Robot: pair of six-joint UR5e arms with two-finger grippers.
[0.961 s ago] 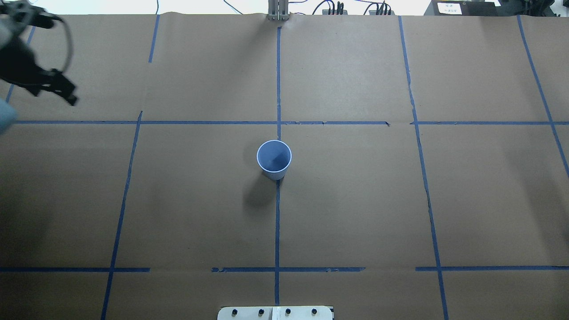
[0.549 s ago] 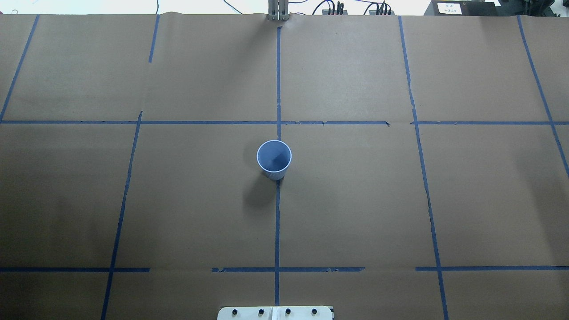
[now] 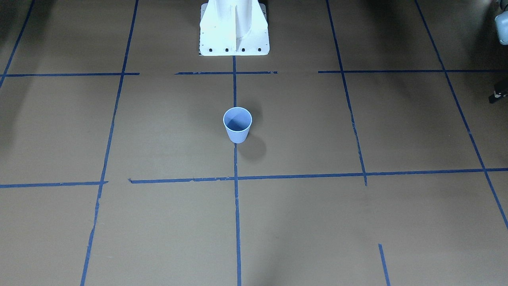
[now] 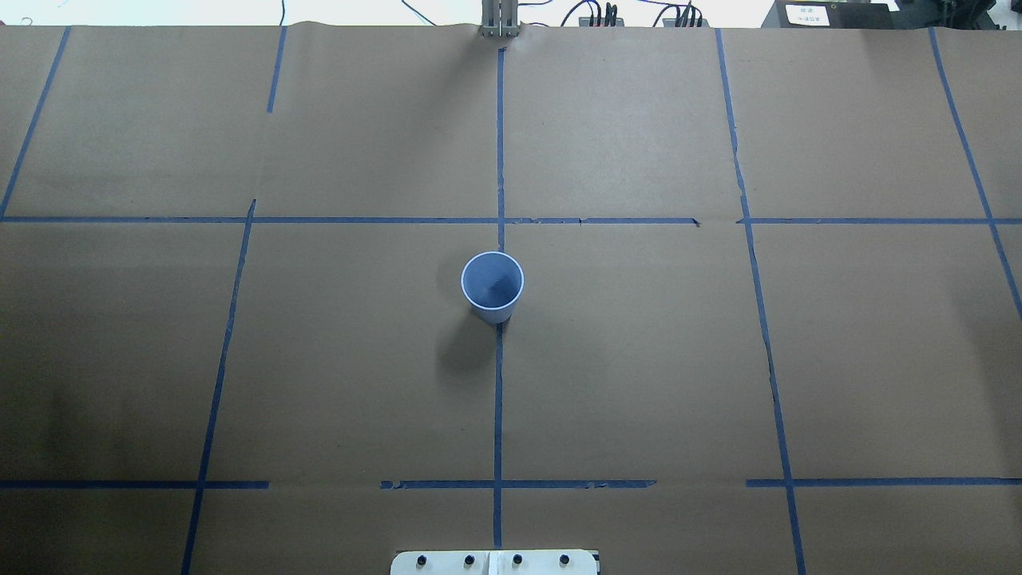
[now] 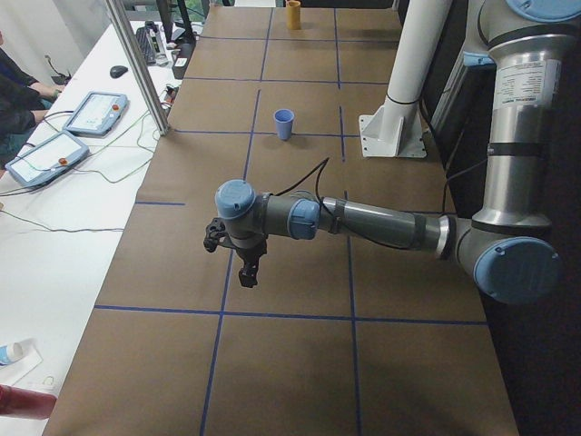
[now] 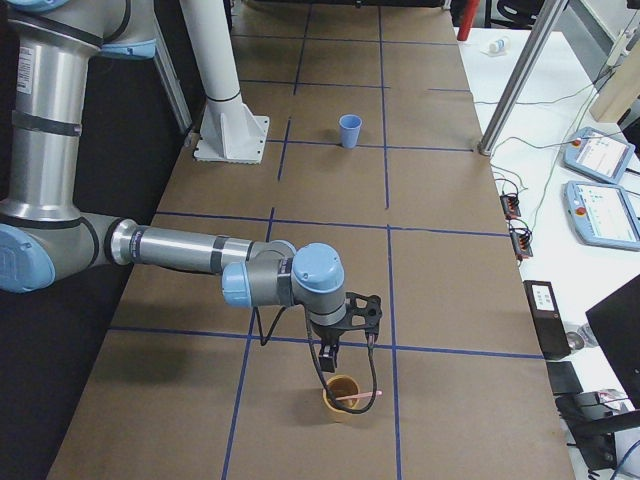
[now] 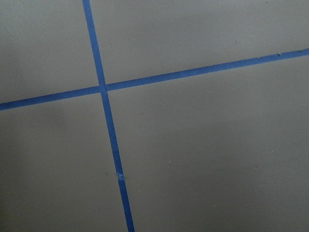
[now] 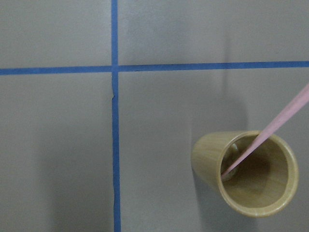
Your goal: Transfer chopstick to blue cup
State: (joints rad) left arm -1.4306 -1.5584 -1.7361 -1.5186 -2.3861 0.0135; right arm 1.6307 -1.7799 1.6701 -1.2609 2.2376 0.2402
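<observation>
The blue cup (image 4: pixel 493 283) stands upright and empty near the table's middle; it also shows in the front view (image 3: pixel 237 125) and both side views (image 5: pixel 284 123) (image 6: pixel 349 130). The pale-pink chopstick (image 8: pixel 270 130) leans in a tan wooden cup (image 8: pixel 251 174) at the table's right end (image 6: pixel 341 397), its top end out over the rim. My right gripper (image 6: pixel 328 355) hangs just above and beside that cup. My left gripper (image 5: pixel 247 274) hangs over bare table at the left end, holding nothing. Both grippers are open.
The robot's white base (image 3: pixel 234 28) stands at the table's near edge behind the blue cup. Blue tape lines (image 4: pixel 499 399) cross the brown paper. A white side table with teach pendants (image 6: pixel 600 155) and a metal post (image 5: pixel 136 64) runs along the far side.
In the overhead view my left gripper was at the upper left one second ago; it has moved out of that view to the left. The blue cup has not moved.
</observation>
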